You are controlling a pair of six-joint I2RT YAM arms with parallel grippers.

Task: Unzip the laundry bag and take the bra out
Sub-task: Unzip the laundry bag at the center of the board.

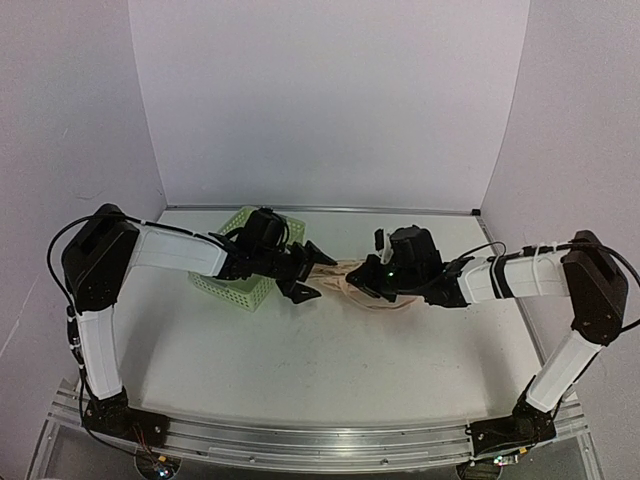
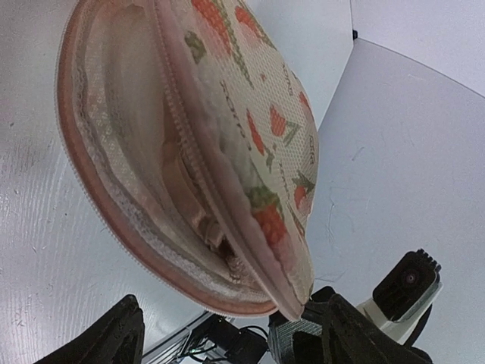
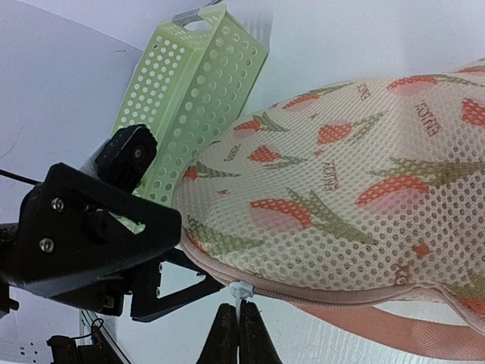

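The laundry bag (image 1: 345, 280) lies between my two grippers, beige mesh with red and green motifs (image 3: 341, 174). Its zip stands open along the edge facing the left wrist camera (image 2: 227, 250). Pale pink fabric with lace, the bra (image 2: 189, 197), shows inside the gap. My left gripper (image 1: 308, 271) is open, one finger on each side of the bag's near end (image 2: 235, 341), not touching it. My right gripper (image 3: 239, 334) is shut on the white zip pull (image 3: 242, 292) at the bag's rim, also seen from above (image 1: 372, 278).
A light green slotted basket (image 1: 240, 262) stands just behind the left gripper, close to the bag (image 3: 189, 83). The left gripper's black body (image 3: 91, 243) sits close to the right fingers. White walls close in the table at back and sides.
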